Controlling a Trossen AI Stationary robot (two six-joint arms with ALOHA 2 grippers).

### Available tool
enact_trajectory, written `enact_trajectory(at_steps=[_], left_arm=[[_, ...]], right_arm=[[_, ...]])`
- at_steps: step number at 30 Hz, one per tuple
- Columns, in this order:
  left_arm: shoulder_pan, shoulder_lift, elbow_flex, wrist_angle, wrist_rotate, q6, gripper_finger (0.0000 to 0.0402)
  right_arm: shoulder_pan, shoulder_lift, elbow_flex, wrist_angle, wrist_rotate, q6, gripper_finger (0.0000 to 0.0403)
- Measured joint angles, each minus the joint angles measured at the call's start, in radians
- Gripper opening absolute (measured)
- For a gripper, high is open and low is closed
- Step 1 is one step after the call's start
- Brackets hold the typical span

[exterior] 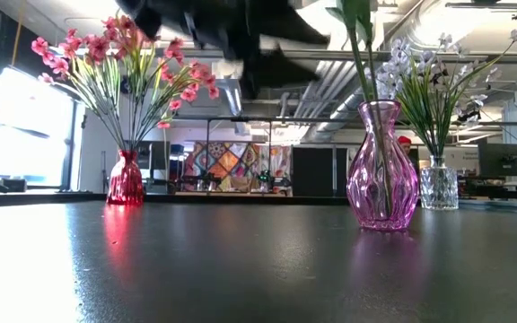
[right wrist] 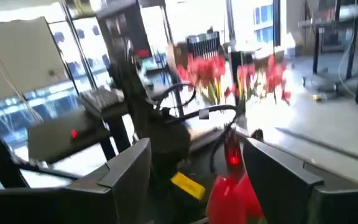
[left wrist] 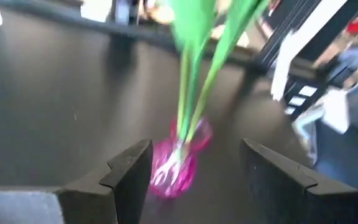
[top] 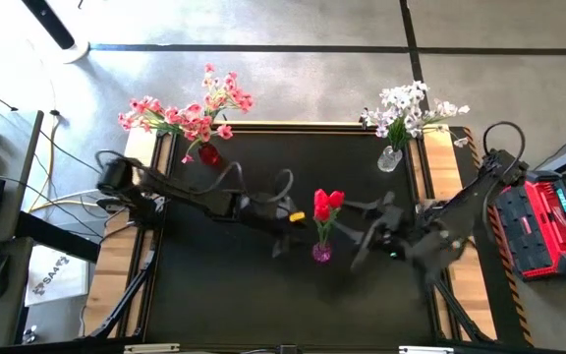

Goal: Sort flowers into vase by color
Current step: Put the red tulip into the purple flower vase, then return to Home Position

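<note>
A pink glass vase (top: 321,252) stands at the table's middle and holds red tulips (top: 327,204) on green stems (left wrist: 194,81). A red vase (top: 209,153) at the far left holds pink blossom sprays (top: 190,113). A clear vase (top: 389,158) at the far right holds white blossom sprays (top: 411,106). My left gripper (top: 285,239) is open and empty just left of the pink vase (left wrist: 176,165), above table level. My right gripper (top: 362,244) is open and empty just right of it, with a tulip head (right wrist: 232,196) close before its fingers.
In the low view the three vases stand upright on the dark table: red (exterior: 126,179), pink (exterior: 382,170) and clear (exterior: 439,187). Wooden strips (top: 438,162) run along the table's left and right sides. A red case (top: 543,226) sits beyond the right edge.
</note>
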Motion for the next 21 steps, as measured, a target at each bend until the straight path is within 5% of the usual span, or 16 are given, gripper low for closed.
enact_trajectory(at_steps=[7, 12, 17, 21], left_arm=[[0.026, -0.220, 0.000, -0.097, -0.043, 0.032, 0.0229], [0.039, -0.374, 0.001, -0.086, -0.065, 0.037, 0.0210], [0.068, -0.518, 0.001, -0.092, -0.057, 0.036, 0.0116], [0.072, -0.601, 0.001, -0.212, -0.050, 0.218, 0.0018]], right_arm=[[0.051, -0.145, 0.000, 0.131, 0.056, -0.191, 0.0240], [0.024, -0.242, 0.000, 0.040, -0.050, -0.191, 0.0192], [-0.033, -0.352, 0.001, -0.170, -0.207, -0.210, 0.0034], [-0.074, -0.417, 0.001, -0.453, -0.277, -0.081, 0.0018]])
